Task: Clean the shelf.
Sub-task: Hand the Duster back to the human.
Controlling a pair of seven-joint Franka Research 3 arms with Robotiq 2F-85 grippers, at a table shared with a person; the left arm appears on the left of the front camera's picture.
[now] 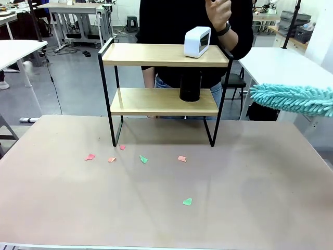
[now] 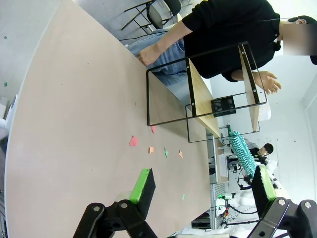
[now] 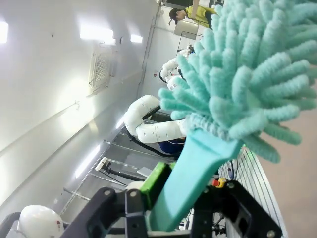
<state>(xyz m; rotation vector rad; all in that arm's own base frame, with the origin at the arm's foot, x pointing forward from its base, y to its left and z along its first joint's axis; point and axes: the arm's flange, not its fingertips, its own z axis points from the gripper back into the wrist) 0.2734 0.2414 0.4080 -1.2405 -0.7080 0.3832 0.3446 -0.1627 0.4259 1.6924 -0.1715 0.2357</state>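
Note:
The shelf [image 1: 151, 54] stands at the far middle of the beige table, two light boards in a black frame; in the left wrist view the shelf [image 2: 200, 96] lies sideways. A white device [image 1: 197, 41] sits on its top board and a black cylinder [image 1: 190, 86] on the lower one. A fluffy teal duster [image 1: 294, 99] comes in from the right, level with the lower board and clear of the frame. My right gripper [image 3: 185, 193] is shut on the duster's teal handle [image 3: 198, 153]. My left gripper [image 2: 203, 182] is open above the near table, nothing between its fingers.
Small pink, orange and green paper scraps [image 1: 143, 159] lie on the table [image 1: 250, 208] in front of the shelf. A person in black stands behind the shelf with a raised hand [image 1: 218, 13] above the white device. White tables stand to either side.

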